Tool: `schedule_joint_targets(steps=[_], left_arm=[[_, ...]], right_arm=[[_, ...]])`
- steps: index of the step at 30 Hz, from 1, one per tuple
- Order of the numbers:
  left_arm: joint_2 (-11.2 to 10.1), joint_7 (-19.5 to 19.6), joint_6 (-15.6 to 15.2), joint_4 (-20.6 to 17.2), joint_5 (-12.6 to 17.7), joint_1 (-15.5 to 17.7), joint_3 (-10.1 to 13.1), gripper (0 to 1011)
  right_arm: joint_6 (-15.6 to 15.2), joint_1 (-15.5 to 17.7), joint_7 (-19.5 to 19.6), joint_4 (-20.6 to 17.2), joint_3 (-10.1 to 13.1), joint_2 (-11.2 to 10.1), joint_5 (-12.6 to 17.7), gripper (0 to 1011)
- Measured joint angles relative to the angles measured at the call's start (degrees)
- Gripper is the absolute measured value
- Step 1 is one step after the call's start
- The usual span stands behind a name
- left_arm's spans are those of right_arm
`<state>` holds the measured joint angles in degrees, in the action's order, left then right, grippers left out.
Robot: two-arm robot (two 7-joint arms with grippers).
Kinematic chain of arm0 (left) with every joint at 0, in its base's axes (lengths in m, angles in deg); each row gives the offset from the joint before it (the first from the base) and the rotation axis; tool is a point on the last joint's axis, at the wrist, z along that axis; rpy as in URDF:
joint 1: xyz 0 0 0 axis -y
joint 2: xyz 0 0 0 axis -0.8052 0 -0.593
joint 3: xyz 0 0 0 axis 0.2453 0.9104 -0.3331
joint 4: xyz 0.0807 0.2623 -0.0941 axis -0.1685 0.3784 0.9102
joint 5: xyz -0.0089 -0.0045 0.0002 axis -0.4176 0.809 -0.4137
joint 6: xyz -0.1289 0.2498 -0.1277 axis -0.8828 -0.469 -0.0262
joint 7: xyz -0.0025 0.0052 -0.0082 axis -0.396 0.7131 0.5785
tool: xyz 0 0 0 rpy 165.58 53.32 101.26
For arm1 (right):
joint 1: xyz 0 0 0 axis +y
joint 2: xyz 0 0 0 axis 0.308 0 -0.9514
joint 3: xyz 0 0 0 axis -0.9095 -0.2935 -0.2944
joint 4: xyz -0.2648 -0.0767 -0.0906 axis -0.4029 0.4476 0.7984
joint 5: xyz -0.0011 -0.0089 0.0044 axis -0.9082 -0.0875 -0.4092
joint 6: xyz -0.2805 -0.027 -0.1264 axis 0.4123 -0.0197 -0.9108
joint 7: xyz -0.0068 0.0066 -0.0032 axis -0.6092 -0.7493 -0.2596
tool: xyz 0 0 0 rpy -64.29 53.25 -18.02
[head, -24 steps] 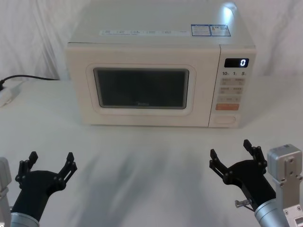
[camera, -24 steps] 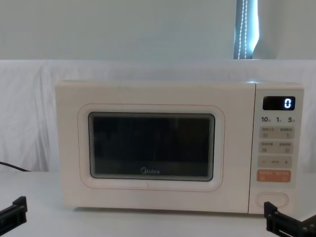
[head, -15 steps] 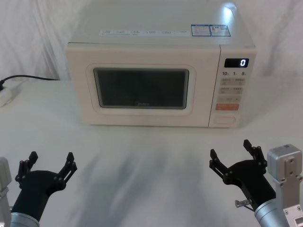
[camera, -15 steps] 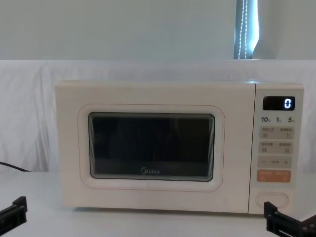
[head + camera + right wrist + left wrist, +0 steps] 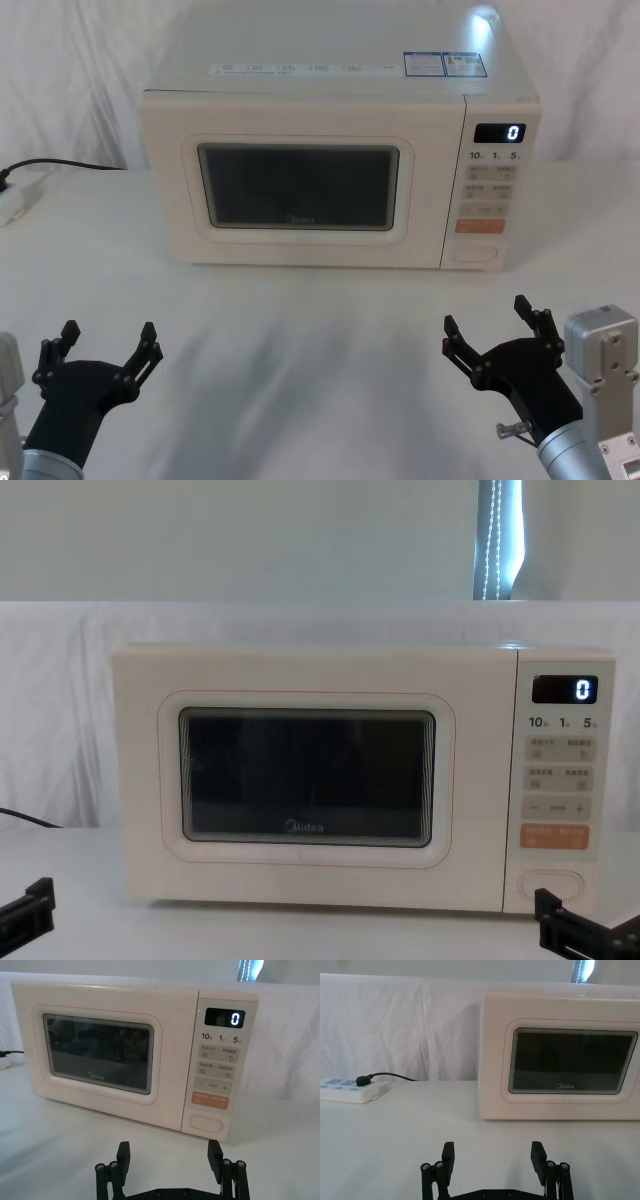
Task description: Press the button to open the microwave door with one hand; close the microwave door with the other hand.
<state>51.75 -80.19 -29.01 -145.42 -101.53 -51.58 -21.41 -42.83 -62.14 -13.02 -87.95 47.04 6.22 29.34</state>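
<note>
The microwave (image 5: 340, 150) stands at the back of the white-draped desk (image 5: 320, 340), its microwave door (image 5: 300, 185) flush and closed, with the button (image 5: 474, 254) at the foot of the control panel under the orange key (image 5: 480, 226). The left tool (image 5: 105, 345) hangs over the desk's near left and the right tool (image 5: 487, 318) over its near right. Both are spread wide, hold nothing and sit well apart from the oven.

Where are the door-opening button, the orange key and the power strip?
button (image 5: 206, 1124): right wrist view, middle of its blank cream face.
orange key (image 5: 210, 1100): right wrist view, centre of its front.
power strip (image 5: 349, 1091): left wrist view, top surface beside the black plug.
</note>
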Motion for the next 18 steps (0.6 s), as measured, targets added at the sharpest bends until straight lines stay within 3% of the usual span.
schedule_joint_targets(steps=[18], left_arm=[[0.0,0.0,0.0,0.0,0.0,0.0,0.0,1001]], right_arm=[[0.0,0.0,0.0,0.0,0.0,0.0,0.0,1002]])
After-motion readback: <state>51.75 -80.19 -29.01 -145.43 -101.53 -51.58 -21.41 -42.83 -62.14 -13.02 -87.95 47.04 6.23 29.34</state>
